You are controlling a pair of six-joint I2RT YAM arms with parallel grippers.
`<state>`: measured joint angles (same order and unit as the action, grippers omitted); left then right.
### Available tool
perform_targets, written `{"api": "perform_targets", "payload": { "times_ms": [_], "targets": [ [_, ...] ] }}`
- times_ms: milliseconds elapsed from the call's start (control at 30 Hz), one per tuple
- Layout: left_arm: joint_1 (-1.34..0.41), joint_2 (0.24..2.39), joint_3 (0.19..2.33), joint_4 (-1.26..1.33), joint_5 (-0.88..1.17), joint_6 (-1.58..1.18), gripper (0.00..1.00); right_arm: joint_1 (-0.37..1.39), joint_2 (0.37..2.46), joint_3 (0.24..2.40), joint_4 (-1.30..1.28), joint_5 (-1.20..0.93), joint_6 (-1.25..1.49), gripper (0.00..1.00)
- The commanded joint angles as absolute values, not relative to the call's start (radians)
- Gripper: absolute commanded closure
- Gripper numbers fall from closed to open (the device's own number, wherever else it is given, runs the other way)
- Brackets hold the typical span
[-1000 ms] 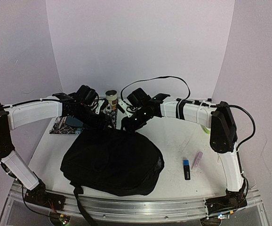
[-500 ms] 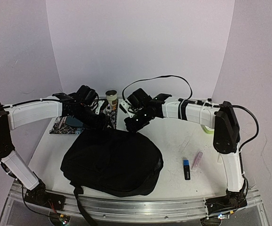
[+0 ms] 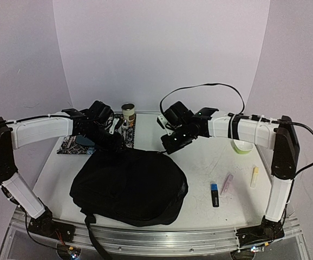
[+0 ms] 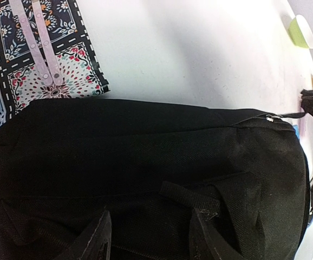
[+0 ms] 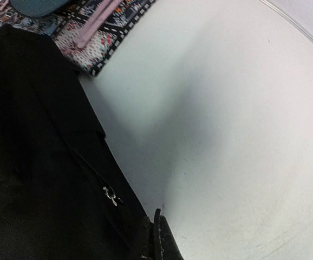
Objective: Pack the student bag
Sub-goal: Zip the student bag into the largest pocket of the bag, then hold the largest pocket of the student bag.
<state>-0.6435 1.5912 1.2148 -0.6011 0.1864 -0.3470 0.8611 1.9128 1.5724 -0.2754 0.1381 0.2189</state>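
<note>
— While poised half-open astride the top handle (image 4: 191, 197) of the student bag (image 3: 128, 187), left pincer (image 4: 151, 238) nearer?
— Both at its far edge. Right pincer (image 5: 156, 232) clamped shut, seemingly on the zipper pull (image 4: 270, 117). Bag slumped on the table (image 3: 210, 157), long axis left-right.

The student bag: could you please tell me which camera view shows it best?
The top external view: the whole student bag lies there, outline and strap visible. The left wrist view shows only part, with handle and zipper; the right wrist view only an edge.

right claw (image 3: 169, 148) | closed, swung right along student bag (image 3: 129, 184) edge | left claw (image 3: 116, 144) narrowed
</note>
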Motion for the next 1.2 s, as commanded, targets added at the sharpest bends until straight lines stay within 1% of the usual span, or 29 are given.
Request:
{"api": "perform_targets", "payload": {
  "times_ms": [0,67,267,467,600,833,1167],
  "targets": [
    [-0.619,1.605,1.204,-0.657,0.154,-0.368,0.51,0.832,1.774,1.471,-0.313,0.225,0.299,1.0],
    [-0.616,1.611,1.225,-0.657,0.17,-0.361,0.5,0.832,1.744,1.435,-0.286,0.2,0.296,1.0],
    [-0.616,1.65,1.372,-0.657,0.265,-0.261,0.41,0.831,1.717,1.405,-0.192,0.074,0.263,1.0],
    [-0.617,1.735,1.522,-0.657,0.37,-0.136,0.32,0.831,1.726,1.426,-0.158,0.033,0.239,1.0],
    [-0.617,1.8,1.592,-0.657,0.462,-0.064,0.28,0.832,1.728,1.434,-0.151,0.02,0.238,1.0],
    [-0.619,1.919,1.664,-0.657,0.569,0.041,0.26,0.832,1.724,1.427,-0.138,0.019,0.247,1.0],
    [-0.625,2.028,1.693,-0.657,0.69,0.154,0.26,0.832,1.735,1.437,-0.121,0.008,0.265,1.0]
  ]
}}
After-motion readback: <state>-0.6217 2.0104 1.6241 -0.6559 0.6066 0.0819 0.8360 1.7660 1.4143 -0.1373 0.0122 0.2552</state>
